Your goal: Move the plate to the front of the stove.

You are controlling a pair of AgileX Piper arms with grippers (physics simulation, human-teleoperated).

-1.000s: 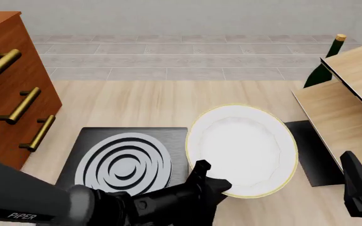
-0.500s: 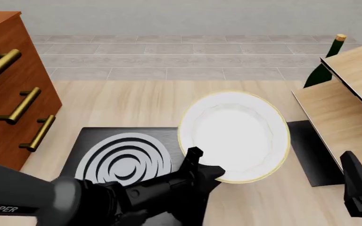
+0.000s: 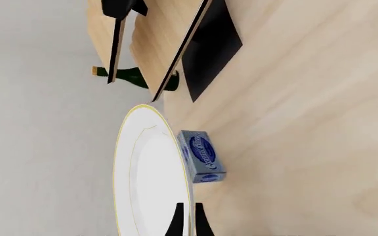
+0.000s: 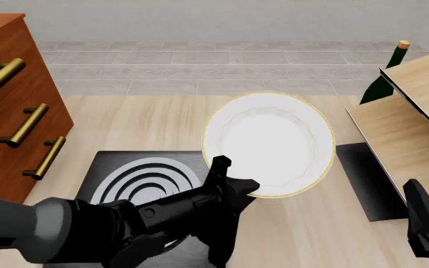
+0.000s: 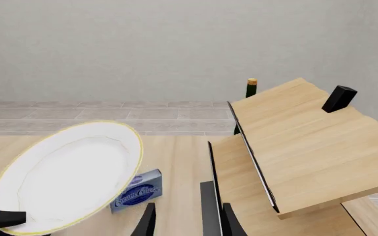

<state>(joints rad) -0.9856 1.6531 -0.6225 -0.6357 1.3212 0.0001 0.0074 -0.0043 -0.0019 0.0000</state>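
Note:
The white plate (image 4: 268,144) with its gold rim hangs tilted above the table, just right of the stove (image 4: 114,163). My left gripper (image 4: 233,184) is shut on its near edge. In the left wrist view the plate (image 3: 146,172) shows almost edge-on, with the fingertips (image 3: 177,222) clamped on its rim. The stove's grey ringed burner (image 4: 141,177) is partly hidden by my left arm. At the front right my right gripper (image 4: 427,223) stays low; its wrist view shows the fingers (image 5: 148,222) spread, nothing between them, and the plate (image 5: 71,174) off to one side.
A blue cream-cheese box (image 5: 136,195) lies on the table under the raised plate. A narrow black mat (image 4: 360,178) lies beside a wooden shelf unit (image 4: 415,111) on the right, with a green bottle (image 4: 382,78) behind it. A wooden dresser (image 4: 13,100) stands at left.
The left gripper has lifted the plate higher and carried it a little left and away, keeping its tilt about the same. The right arm has not moved.

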